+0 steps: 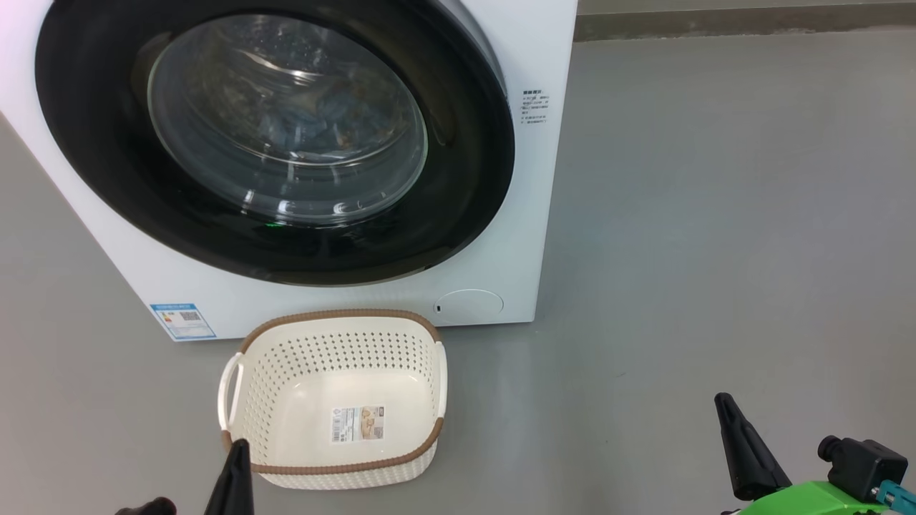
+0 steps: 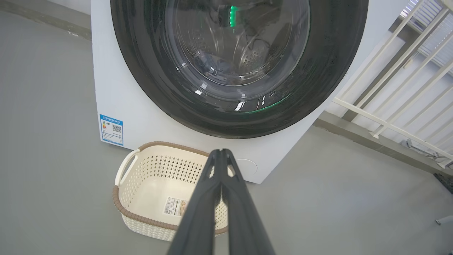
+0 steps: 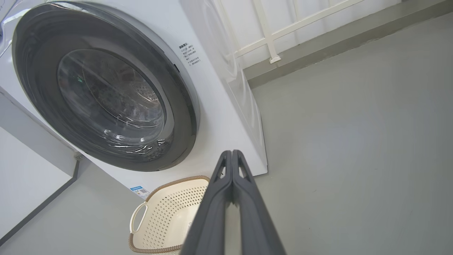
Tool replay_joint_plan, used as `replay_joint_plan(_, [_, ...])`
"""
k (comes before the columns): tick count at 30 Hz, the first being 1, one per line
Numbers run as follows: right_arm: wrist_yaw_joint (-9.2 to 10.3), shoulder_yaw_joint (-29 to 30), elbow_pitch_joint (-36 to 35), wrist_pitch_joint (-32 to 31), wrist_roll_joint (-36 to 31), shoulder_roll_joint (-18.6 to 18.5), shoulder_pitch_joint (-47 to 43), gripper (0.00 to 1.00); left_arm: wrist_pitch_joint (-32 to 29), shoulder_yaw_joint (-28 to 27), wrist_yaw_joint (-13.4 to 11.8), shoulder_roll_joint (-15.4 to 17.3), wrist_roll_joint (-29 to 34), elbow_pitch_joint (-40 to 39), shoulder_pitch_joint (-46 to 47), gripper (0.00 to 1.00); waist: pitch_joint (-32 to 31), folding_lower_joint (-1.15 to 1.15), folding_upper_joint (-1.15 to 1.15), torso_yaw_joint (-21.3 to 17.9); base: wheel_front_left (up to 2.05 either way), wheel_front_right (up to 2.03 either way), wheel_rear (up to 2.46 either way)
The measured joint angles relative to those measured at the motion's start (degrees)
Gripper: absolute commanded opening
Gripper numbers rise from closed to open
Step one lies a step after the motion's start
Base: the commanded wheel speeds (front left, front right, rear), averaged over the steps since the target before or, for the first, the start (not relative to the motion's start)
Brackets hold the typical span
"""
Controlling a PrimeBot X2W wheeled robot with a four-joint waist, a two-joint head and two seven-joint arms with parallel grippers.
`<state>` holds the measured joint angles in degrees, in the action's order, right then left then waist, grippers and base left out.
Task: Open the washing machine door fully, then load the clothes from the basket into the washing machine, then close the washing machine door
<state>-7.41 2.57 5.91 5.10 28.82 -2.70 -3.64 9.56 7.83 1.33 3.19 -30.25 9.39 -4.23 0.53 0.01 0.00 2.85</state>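
**Washing machine**, white boxy front-loader: on grey floor, blue energy sticker low on the front.

**Door**, large, round, glossy black, with a clear bulging glass window: shut flush against the front. Judged stiff and hinged, slick on the black ring, glass breakable. No purchase on the face, so hold best sought at the rim edge by the small dark notch in the right wrist view. Cannot tell whether that is a handle.

**Clothes**, soft light-blue fabric: dimly visible through the glass, inside the drum. Judged light, limp, apt to trail; best pinched at a fold.

**Basket**, small, cream-white perforated plastic, brown woven-look rim: on the floor just before the machine, holding only a label. Judged light and rigid.

**Left pincer**: closed, gripping nothing, at the basket's near rim.

**Right pincer**: closed, empty, over bare floor well apart from the basket.

All steps judged done.
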Motion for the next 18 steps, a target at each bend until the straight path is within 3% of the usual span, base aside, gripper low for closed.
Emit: replay_joint_plan(18, [0.0, 0.12, 1.7, -1.59, 11.88, -0.31, 0.98, 0.0, -2.56, -1.91, 0.96, 0.01, -12.12, 1.03, 1.33, 0.0, -0.06, 0.0, 0.0, -0.55, 0.0, 0.0, 0.0])
